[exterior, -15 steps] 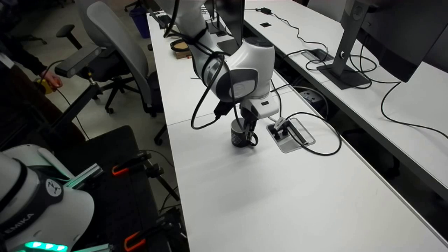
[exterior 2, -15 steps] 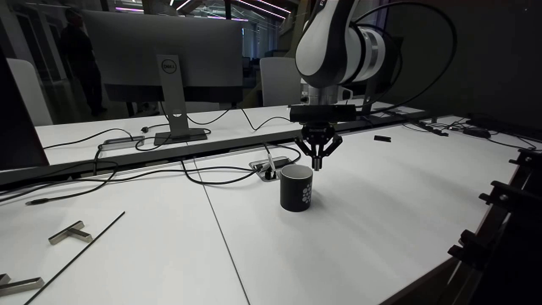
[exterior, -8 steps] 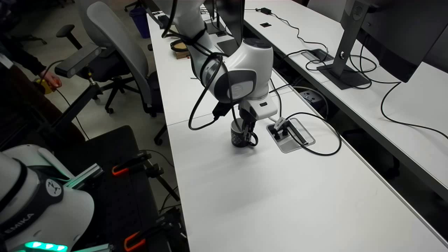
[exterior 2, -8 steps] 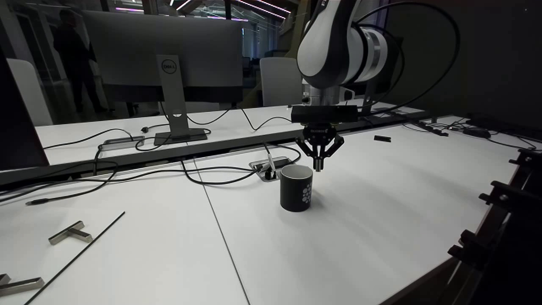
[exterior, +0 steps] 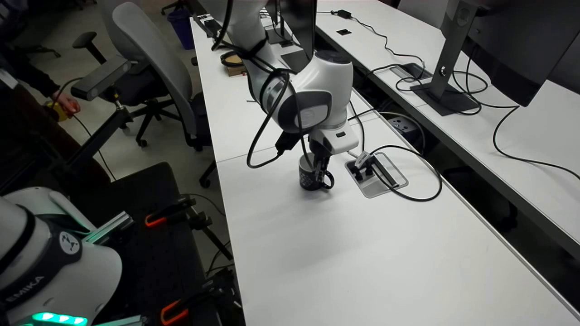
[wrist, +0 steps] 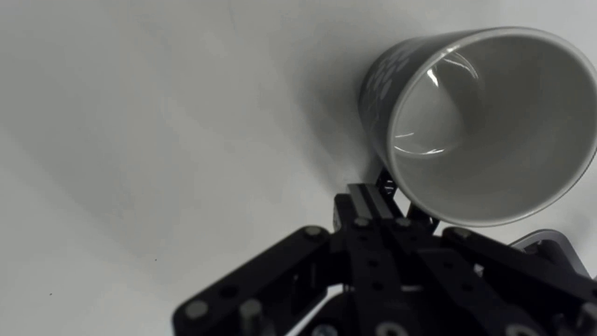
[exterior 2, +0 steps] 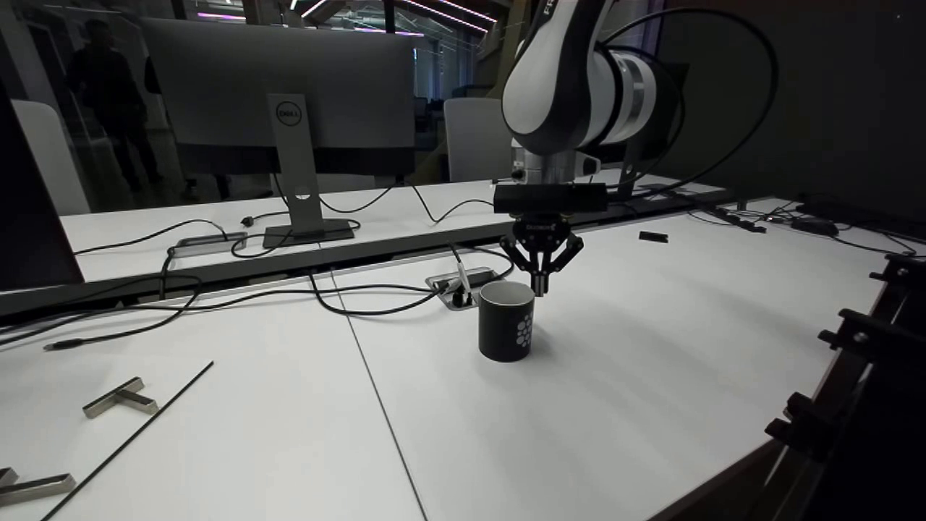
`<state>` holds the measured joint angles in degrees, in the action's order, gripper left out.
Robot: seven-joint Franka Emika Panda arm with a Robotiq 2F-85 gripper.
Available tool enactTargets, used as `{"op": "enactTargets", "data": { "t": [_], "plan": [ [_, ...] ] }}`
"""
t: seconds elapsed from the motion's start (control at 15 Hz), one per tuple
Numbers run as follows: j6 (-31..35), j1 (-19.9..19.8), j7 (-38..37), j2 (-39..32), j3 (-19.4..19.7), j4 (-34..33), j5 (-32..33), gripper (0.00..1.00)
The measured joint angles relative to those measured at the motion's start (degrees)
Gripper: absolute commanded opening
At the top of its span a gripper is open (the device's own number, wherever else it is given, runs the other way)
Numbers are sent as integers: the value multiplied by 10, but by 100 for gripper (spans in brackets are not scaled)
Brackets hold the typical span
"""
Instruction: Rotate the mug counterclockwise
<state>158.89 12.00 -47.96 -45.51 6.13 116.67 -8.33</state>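
The dark mug stands upright on the white table in both exterior views, with a pale dotted print on its wall. Its loop handle points toward the cable box side. In the wrist view the mug fills the upper right, and part of its handle shows below the rim. My gripper points down with its fingers together and nothing visible between them. It is beside the mug, at the handle; I cannot tell whether it touches. In an exterior view the fingertips are near rim height.
A grey cable box with plugs and a looping black cable is close to the mug's handle side. Metal T-shaped pieces lie on the table. A monitor stands on the table behind.
My gripper has lowered very slightly and shifted a little sideways beside the mug. The mug has not visibly moved. The fingers stay together.
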Motion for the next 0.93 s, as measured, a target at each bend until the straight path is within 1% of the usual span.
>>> {"op": "enactTargets", "data": {
  "t": [0.6,0.93],
  "plan": [
    [-12,-6,14,-15,-6,-30,0,0],
    [-20,-17,38,-28,-15,-56,0,0]
  ]
}}
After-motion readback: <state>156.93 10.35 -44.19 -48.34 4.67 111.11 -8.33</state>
